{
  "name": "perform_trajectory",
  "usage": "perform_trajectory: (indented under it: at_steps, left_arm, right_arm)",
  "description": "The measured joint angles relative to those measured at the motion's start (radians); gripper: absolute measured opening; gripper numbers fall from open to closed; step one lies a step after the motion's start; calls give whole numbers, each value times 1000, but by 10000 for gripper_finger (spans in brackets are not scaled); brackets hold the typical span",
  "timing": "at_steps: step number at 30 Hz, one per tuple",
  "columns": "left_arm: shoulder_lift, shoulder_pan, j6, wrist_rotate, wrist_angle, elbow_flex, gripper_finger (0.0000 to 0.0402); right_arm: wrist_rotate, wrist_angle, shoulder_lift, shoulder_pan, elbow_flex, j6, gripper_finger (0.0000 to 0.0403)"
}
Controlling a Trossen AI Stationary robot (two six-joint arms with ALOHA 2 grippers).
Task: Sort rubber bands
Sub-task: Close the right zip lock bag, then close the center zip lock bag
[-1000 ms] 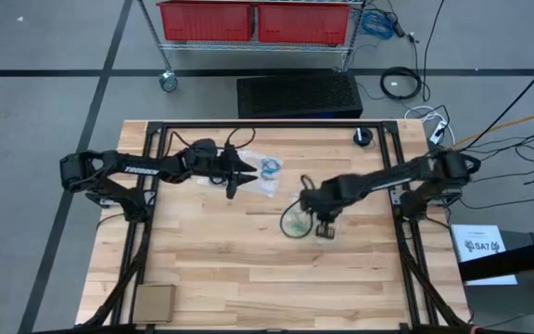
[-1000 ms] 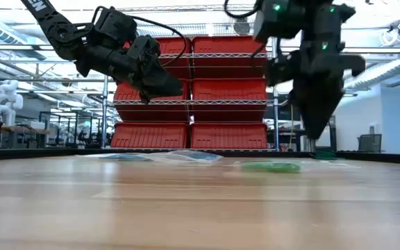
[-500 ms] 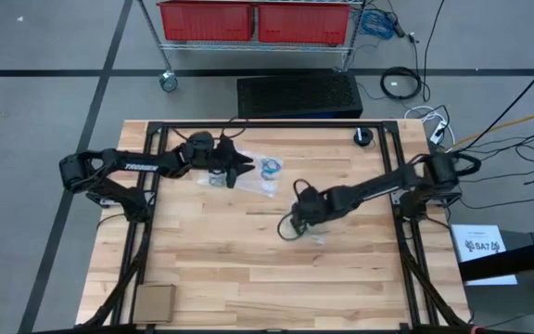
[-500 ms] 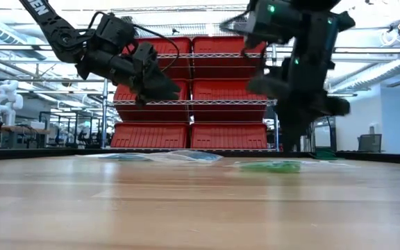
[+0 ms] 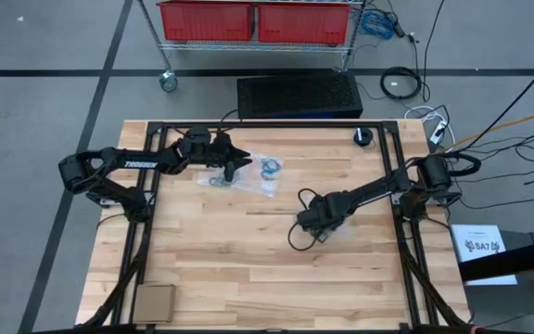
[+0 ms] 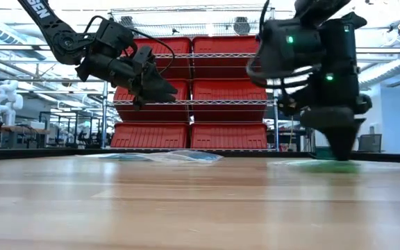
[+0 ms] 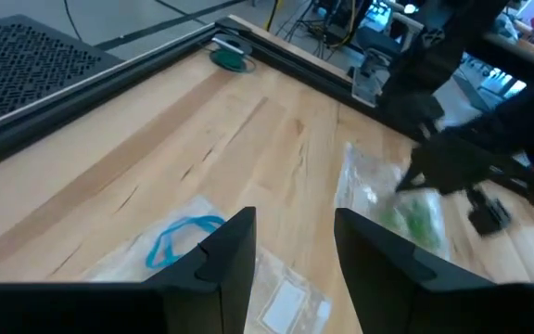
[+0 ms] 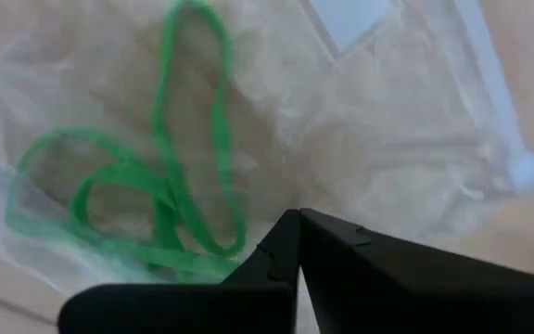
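Jaws, high view: left gripper [image 5: 239,163] spread and empty above a clear bag [image 5: 251,176] near the table's [image 5: 202,269] far edge; blue bands [image 5: 269,168] lie on that bag. Right gripper [image 5: 315,223] pressed together near table centre, over a clear bag of green bands. Pale wood planks, black frame rails along the edges, wide bare surface toward the near side.

Low view: left gripper [image 6: 160,89] hangs well above the wood, fingers apart. Right gripper [image 6: 342,147] tapers down to the tabletop at a flat green patch [image 6: 323,165].

Left wrist view: two dark fingers [image 7: 229,255] stand apart, nothing between them; blue bands [image 7: 182,235] in crinkled clear film below; green bands [image 7: 413,219] in a second bag [image 7: 369,182] farther off, beside the right arm.

Right wrist view: closed fingertips [image 8: 290,249] rest on glossy, wrinkled clear plastic [image 8: 397,121]; floppy green bands [image 8: 160,199] lie inside it, beside the tips. Whether film is pinched cannot be told.
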Motion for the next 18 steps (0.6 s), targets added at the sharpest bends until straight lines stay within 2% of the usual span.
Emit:
perform_trajectory:
  at_steps: [5,10,13,16,18]
  left_arm:
    - [0,0,4,15,-5,0,154]
    - [0,1,50,14,-38,0,150]
    - [0,1,98,15,-56,-1,126]
    - [0,0,130,40,-53,-16,85]
    - [0,0,137,66,-52,-33,47]
  right_arm:
    - [-6,-91,-3,-26,-5,-225,0]
    - [2,-92,-81,-35,-6,-302,0]
    - [32,16,-183,-42,-6,-310,0]
    - [81,273,-249,-66,-18,-446,0]
    - [79,438,-244,-117,-36,-562,0]
